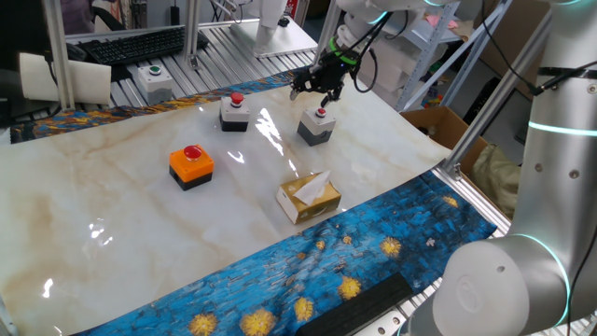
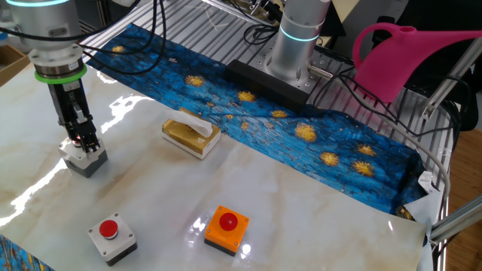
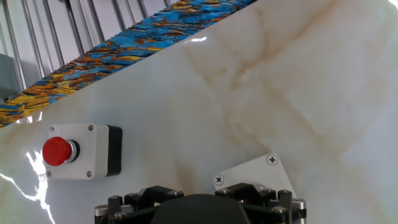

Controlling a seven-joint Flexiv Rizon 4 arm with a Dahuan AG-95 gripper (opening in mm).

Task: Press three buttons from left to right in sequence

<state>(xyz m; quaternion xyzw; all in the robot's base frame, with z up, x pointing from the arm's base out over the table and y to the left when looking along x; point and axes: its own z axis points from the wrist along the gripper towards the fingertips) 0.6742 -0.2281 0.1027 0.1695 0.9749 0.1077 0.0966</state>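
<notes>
**A:** What is the work surface like?

**B:** A glossy marble-look tabletop (image 1: pixel 140 233), pale cream with tan veins and bright glare streaks. A blue cloth with yellow swirls (image 1: pixel 373 252) lines its near edge in one fixed view and shows again as a strip along the far edge. Under and behind it is a frame of ribbed aluminium rails (image 1: pixel 233 42).

**A:** And the room around it?

**B:** Cluttered. A black keyboard (image 1: pixel 140 42) lies on the bench behind, a pale box with a green button (image 1: pixel 152 79) sits near it, and a cardboard box (image 1: pixel 446 126) stands off the table's right side. The other fixed view shows a pink watering can (image 2: pixel 407 56) by the arm's base (image 2: pixel 297 45).

**A:** Where are the buttons?

**B:** The orange switch (image 1: pixel 191 166) sits left of centre, one grey switch (image 1: pixel 234 112) further back, and the other grey switch (image 1: pixel 317 124) to the right. A yellow tissue box (image 1: pixel 309 197) lies in front of that last one.

**A:** The gripper?

**B:** The gripper (image 1: pixel 315 91) hangs directly over the right-hand grey switch, pointing steeply down, jaws spread wide and holding nothing. Whether it touches the red cap I cannot tell.
</notes>
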